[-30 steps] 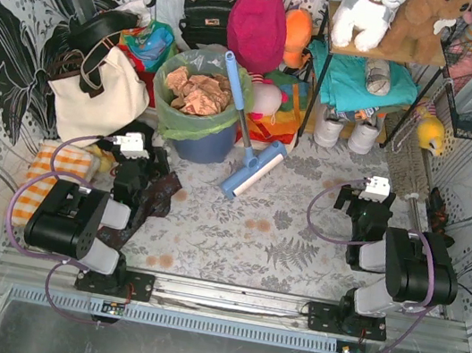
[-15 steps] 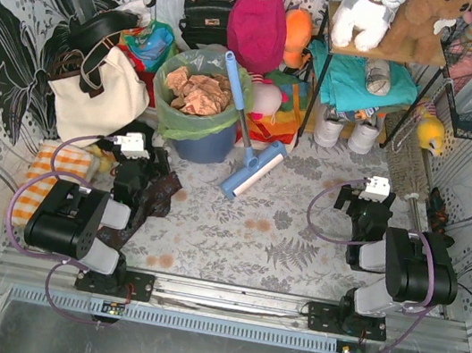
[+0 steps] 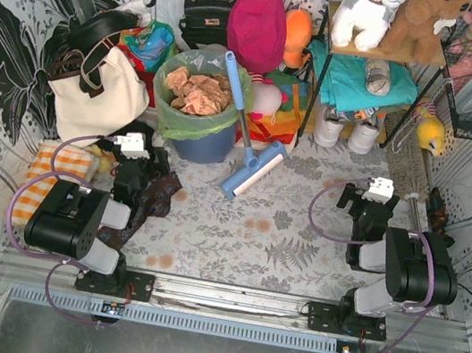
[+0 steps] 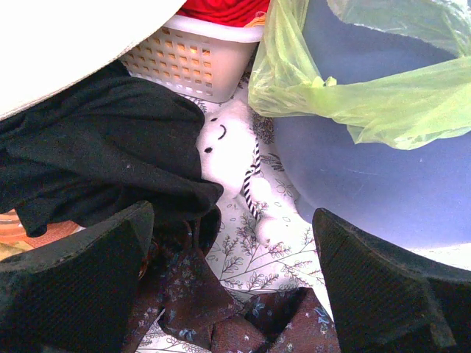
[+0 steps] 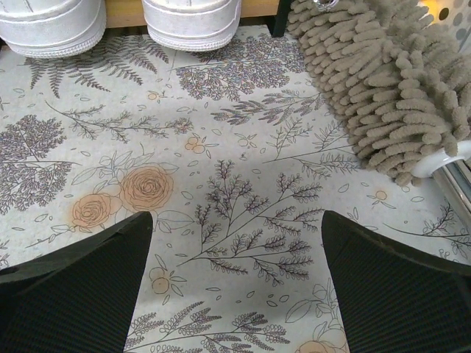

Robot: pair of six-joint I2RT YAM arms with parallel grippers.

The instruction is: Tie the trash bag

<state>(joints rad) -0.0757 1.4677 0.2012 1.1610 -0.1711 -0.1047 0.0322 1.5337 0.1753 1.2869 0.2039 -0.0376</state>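
The trash bag (image 3: 194, 113) is thin lime-green plastic lining a round blue-grey bin (image 3: 205, 146) at the back left, with crumpled brown paper (image 3: 198, 90) in it. Its folded-over rim also shows in the left wrist view (image 4: 346, 88), draped over the bin wall (image 4: 368, 184). My left gripper (image 3: 136, 160) sits low, in front and left of the bin; in the left wrist view it (image 4: 232, 287) is open and empty above dark cloth. My right gripper (image 3: 374, 200) rests at the right; in the right wrist view it (image 5: 235, 287) is open and empty over the floral floor.
A blue squeegee mop (image 3: 245, 146) leans on the bin. A cream tote bag (image 3: 96, 94) stands left of it. Dark patterned cloth (image 4: 191, 294) lies under the left gripper, with a white basket (image 4: 184, 59) behind. White shoes (image 5: 118, 22) and a beige chenille mop (image 5: 383, 88) lie ahead of the right gripper.
The right gripper has shifted slightly to the right. The left arm and the bag have not moved.
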